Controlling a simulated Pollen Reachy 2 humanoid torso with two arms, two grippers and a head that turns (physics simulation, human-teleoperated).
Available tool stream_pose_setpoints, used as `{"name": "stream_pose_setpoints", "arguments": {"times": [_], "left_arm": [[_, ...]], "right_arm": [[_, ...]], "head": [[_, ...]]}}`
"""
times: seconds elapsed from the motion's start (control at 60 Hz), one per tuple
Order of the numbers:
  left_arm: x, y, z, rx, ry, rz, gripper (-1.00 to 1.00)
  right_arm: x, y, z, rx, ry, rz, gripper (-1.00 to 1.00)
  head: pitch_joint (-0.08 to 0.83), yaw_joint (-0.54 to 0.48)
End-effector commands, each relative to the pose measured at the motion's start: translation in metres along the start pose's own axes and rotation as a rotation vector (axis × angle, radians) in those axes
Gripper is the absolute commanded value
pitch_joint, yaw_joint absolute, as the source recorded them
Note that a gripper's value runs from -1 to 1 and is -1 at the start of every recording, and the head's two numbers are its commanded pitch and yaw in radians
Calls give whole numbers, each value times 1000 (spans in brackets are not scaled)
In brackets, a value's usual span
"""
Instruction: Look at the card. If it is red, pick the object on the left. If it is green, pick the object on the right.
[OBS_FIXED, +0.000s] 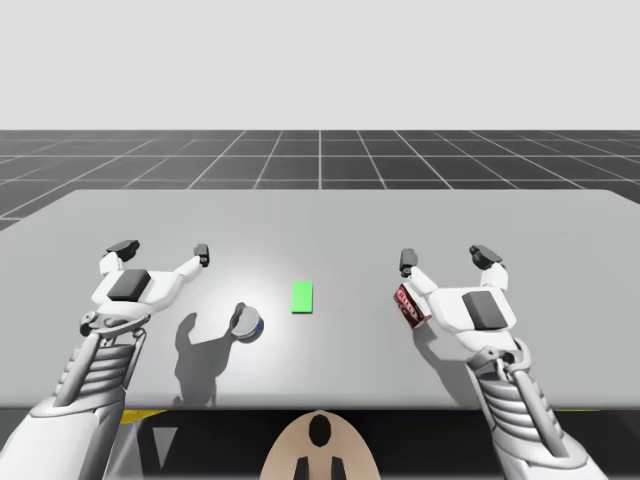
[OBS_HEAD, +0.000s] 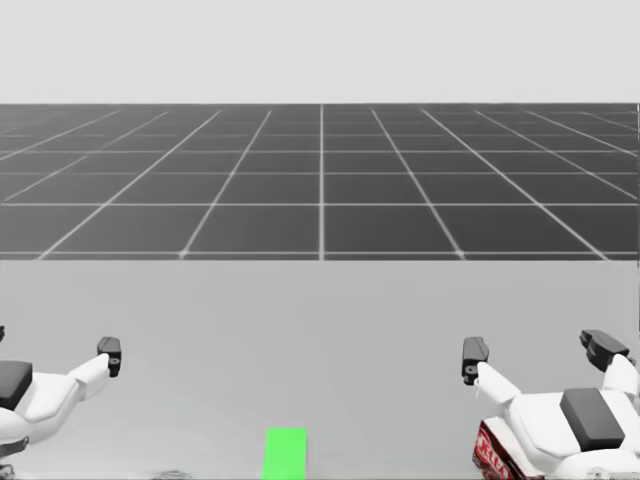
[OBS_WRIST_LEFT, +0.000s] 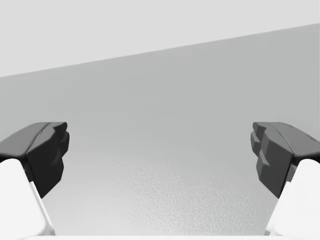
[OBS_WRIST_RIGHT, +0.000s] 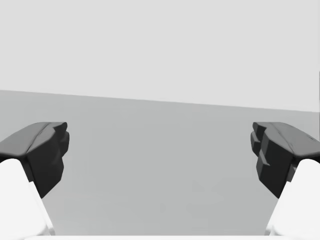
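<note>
So the card (OBS_FIXED: 302, 297) was green. It lay flat mid-desk (OBS_FIXED: 330, 215) between the two objects, which meant the pick was the one on the right: the red box (OBS_FIXED: 408, 306). That box sat right of the card, tucked against the inner side of the right claw (OBS_FIXED: 446, 257) and partly under it. The other candidate, a grey can (OBS_FIXED: 246, 322), lay left of the card, near the left claw (OBS_FIXED: 162, 250). Both claws were spread wide with nothing in them, and each wrist view had bare desk between the fingers.

Reading the card looked basically done, but the pick itself hadn't started. The box sat back by the right claw's body rather than ahead of its fingers. So the robot would probably have to pull that arm back and tip it down to get the box between the fingers before squeezing.

Annoying bits: the right hand covered most of the box in the high view, and the head view cut it off at the edge, so how it lay was anyone's guess. The can was also hard to make out, maybe on its side.
</note>
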Motion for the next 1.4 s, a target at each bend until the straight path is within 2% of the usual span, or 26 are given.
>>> {"name": "stream_pose_setpoints", "arguments": {"times": [0.017, 0.15, 0.5, 0.667, 0.883, 1.05, 1.233, 1.4], "left_arm": [[0, 0, 0, -1, 3, -2, -1000], [0, 2, -1, -1, 1, -3, -1000], [1, 3, -1, -3, -5, -3, -1000], [2, 3, -1, -5, -7, -2, -1000], [3, 3, 0, -4, -9, -1, -1000], [3, 2, 0, -6, -7, -1, -1000], [3, 1, 1, -7, -6, 0, -1000], [2, 0, 0, -10, -3, -2, -1000]], "right_arm": [[-3, 3, 0, -10, 9, -25, -1000], [-3, 3, -1, -11, 13, -25, -1000], [-3, 3, -1, -12, 17, -26, -1000], [-4, 4, -1, -10, 23, -24, -1000], [-3, 3, -1, -11, 23, -23, -1000], [-3, 3, -1, -9, 21, -23, -1000], [-4, 3, -2, -5, 23, -21, -1000], [-3, 4, -1, -3, 19, -19, -1000]], "head": [[347, 6], [484, 13], [694, 56], [710, 73], [702, 43], [698, -60], [715, -241], [726, -312]]}}
